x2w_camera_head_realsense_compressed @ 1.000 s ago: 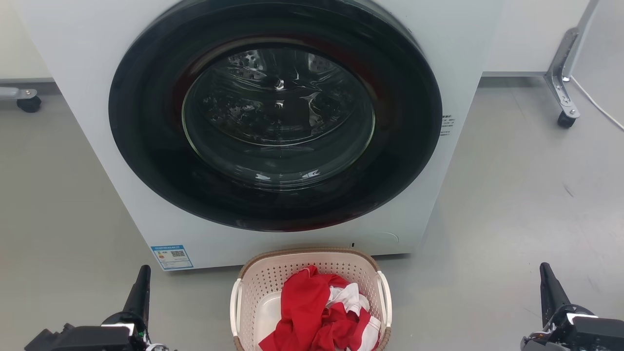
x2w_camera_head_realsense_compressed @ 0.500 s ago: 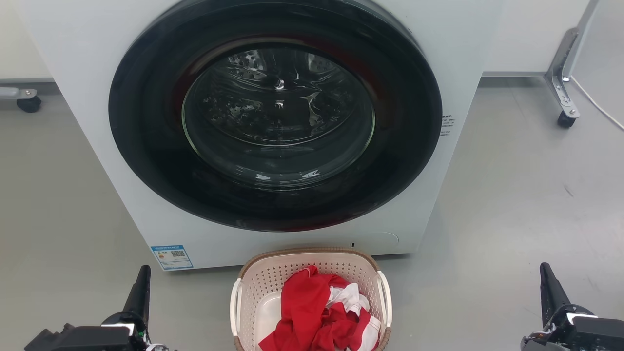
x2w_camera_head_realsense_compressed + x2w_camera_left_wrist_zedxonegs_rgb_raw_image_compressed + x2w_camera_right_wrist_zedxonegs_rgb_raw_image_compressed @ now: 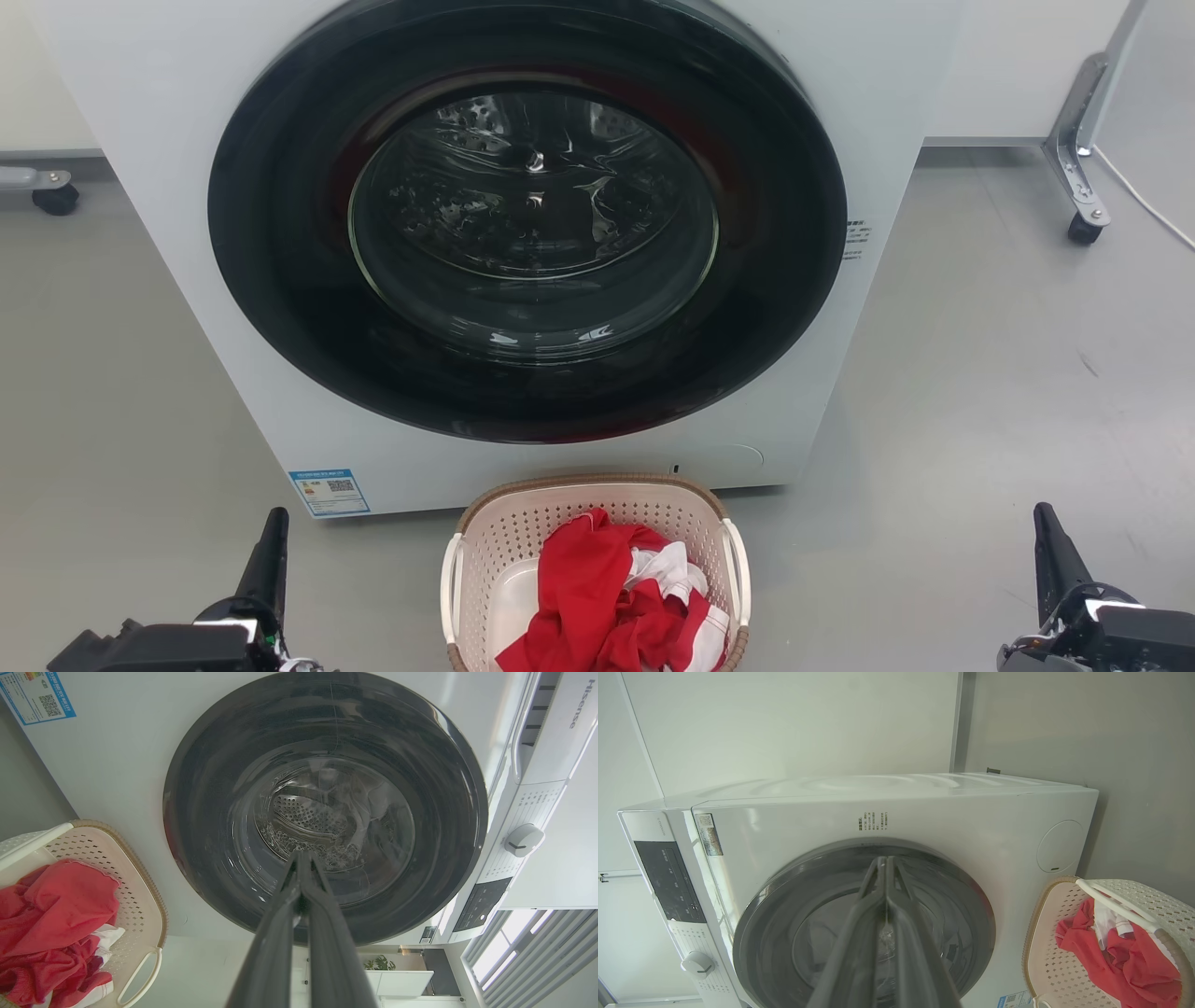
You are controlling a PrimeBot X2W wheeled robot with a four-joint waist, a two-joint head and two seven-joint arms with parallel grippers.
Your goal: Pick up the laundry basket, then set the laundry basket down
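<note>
My rig's business ends
The matte-black left gripper (image 3: 276,519) and right gripper (image 3: 1044,515): long tapering fingers (image 3: 275,933) on boxy black wrists (image 3: 159,646), white-edged.

Grey floor (image 3: 980,373) under washer (image 3: 177,140) and basket (image 3: 597,483)

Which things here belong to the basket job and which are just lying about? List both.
Job:
laundry basket, on the floor
left gripper and right gripper, both shut, apart from it

Just there:
washing machine
red and white clothes, in the basket
caster, far right
</note>
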